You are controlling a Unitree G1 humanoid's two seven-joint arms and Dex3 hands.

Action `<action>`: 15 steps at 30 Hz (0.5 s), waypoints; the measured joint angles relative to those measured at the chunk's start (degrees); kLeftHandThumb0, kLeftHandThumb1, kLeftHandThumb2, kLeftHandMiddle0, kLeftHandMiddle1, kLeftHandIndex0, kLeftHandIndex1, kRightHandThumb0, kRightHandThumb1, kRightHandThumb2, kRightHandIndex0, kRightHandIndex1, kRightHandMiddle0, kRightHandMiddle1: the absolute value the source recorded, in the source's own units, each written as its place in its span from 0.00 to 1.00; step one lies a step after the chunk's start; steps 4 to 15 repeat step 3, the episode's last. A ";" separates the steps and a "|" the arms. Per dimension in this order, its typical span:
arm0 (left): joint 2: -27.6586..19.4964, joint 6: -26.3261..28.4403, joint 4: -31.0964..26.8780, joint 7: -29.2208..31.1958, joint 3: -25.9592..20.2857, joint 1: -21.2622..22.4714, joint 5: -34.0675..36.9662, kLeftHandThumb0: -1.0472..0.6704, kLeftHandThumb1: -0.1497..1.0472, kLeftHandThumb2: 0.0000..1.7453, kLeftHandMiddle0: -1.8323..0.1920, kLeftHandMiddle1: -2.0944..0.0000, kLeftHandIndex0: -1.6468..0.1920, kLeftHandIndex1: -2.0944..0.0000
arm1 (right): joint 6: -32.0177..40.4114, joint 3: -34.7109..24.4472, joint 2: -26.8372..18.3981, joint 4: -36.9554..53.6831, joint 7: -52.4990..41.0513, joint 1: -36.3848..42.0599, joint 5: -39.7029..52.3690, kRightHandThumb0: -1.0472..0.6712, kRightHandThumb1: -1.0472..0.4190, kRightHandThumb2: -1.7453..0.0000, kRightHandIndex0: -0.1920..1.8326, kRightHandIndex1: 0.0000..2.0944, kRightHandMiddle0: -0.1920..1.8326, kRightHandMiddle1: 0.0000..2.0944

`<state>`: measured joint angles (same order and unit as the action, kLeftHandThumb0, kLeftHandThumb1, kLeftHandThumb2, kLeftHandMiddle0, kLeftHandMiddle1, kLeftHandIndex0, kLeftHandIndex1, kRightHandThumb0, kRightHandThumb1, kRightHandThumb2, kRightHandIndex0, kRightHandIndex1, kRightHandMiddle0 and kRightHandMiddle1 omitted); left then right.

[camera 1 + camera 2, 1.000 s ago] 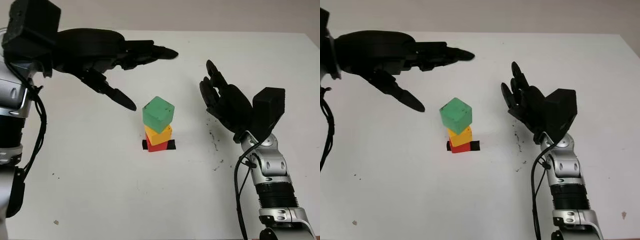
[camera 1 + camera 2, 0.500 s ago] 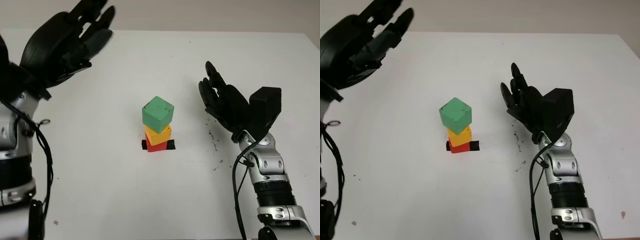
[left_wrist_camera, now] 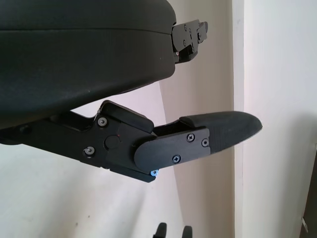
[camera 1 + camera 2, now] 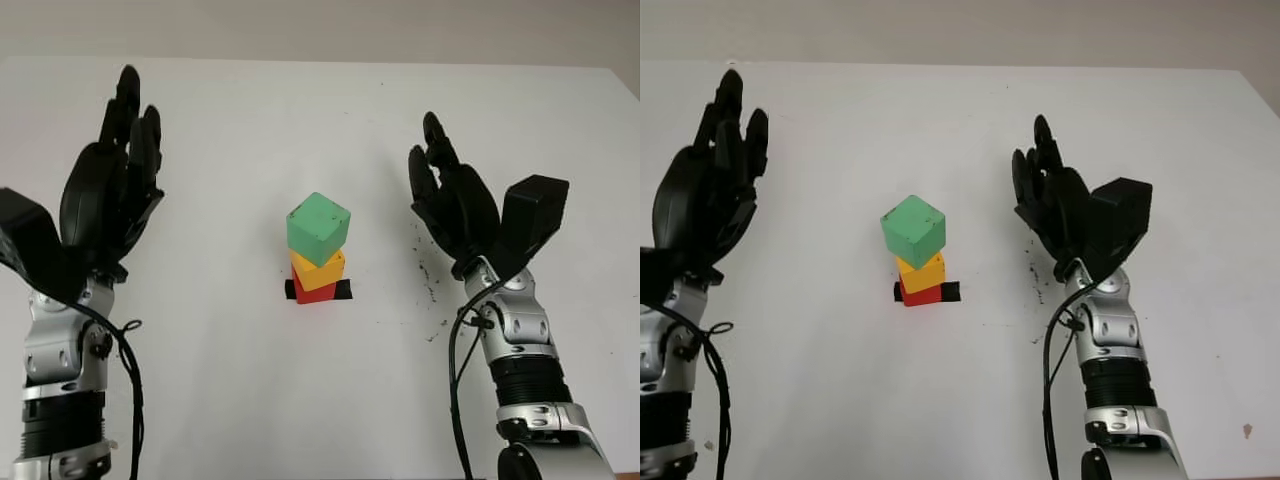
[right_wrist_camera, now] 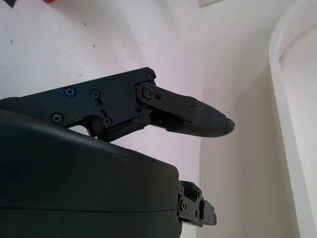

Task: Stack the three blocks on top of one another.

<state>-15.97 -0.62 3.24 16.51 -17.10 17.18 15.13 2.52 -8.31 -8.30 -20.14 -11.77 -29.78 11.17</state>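
Stack's up mid-table on a black mark, green block (image 4: 318,228) skewed atop yellow block (image 4: 318,270) atop red block (image 4: 312,292); my left hand (image 4: 105,205) & right hand (image 4: 452,205) are both empty w/ fingers uncurled, raised either side; blocks look light, rigid, tippy, so I'd pinch opposite flat faces.

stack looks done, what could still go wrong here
1. The green block sits turned out of line with the yellow block and overhangs it, so a table bump might topple it.
2. The yellow block also sits skewed on the red block, so the column's footing looks weak.
3. The left hand and right hand, both open, flank the stack; an inward swing could clip it.
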 measured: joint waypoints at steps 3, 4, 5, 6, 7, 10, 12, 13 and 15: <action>1.92 -1.15 0.07 -1.07 0.86 -2.01 -0.05 0.15 1.00 0.40 1.00 1.00 1.00 1.00 | 0.00 -0.12 0.33 0.18 0.01 0.86 0.39 0.22 0.00 0.58 0.00 0.00 0.00 0.00; 1.92 -1.15 0.07 -1.07 0.86 -2.01 -0.05 0.15 1.00 0.40 1.00 1.00 1.00 1.00 | 0.00 -0.12 0.33 0.18 0.01 0.86 0.39 0.22 0.00 0.58 0.00 0.00 0.00 0.00; 1.92 -1.15 0.07 -1.07 0.86 -2.01 -0.05 0.15 1.00 0.40 1.00 1.00 1.00 1.00 | 0.00 -0.12 0.33 0.18 0.01 0.86 0.39 0.22 0.00 0.58 0.00 0.00 0.00 0.00; 1.92 -1.15 0.07 -1.07 0.86 -2.01 -0.05 0.15 1.00 0.40 1.00 1.00 1.00 1.00 | 0.00 -0.12 0.33 0.18 0.01 0.86 0.39 0.22 0.00 0.58 0.00 0.00 0.00 0.00; 1.92 -1.15 0.07 -1.07 0.86 -2.01 -0.05 0.15 1.00 0.40 1.00 1.00 1.00 1.00 | 0.00 -0.12 0.33 0.18 0.01 0.86 0.39 0.22 0.00 0.58 0.00 0.00 0.00 0.00; 1.92 -1.15 0.07 -1.07 0.86 -2.01 -0.05 0.15 1.00 0.40 1.00 1.00 1.00 1.00 | 0.00 -0.12 0.33 0.18 0.01 0.86 0.39 0.22 0.00 0.58 0.00 0.00 0.00 0.00; 1.92 -1.15 0.07 -1.07 0.86 -2.01 -0.05 0.15 1.00 0.40 1.00 1.00 1.00 1.00 | 0.00 -0.12 0.33 0.18 0.01 0.86 0.39 0.22 0.00 0.58 0.00 0.00 0.00 0.00; 1.92 -1.15 0.07 -1.07 0.86 -2.01 -0.05 0.15 1.00 0.40 1.00 1.00 1.00 1.00 | 0.00 -0.12 0.33 0.18 0.01 0.86 0.39 0.22 0.00 0.58 0.00 0.00 0.00 0.00; 1.92 -1.15 0.07 -1.07 0.86 -2.01 -0.05 0.15 1.00 0.40 1.00 1.00 1.00 1.00 | 0.00 -0.12 0.33 0.18 0.01 0.86 0.39 0.22 0.00 0.58 0.00 0.00 0.00 0.00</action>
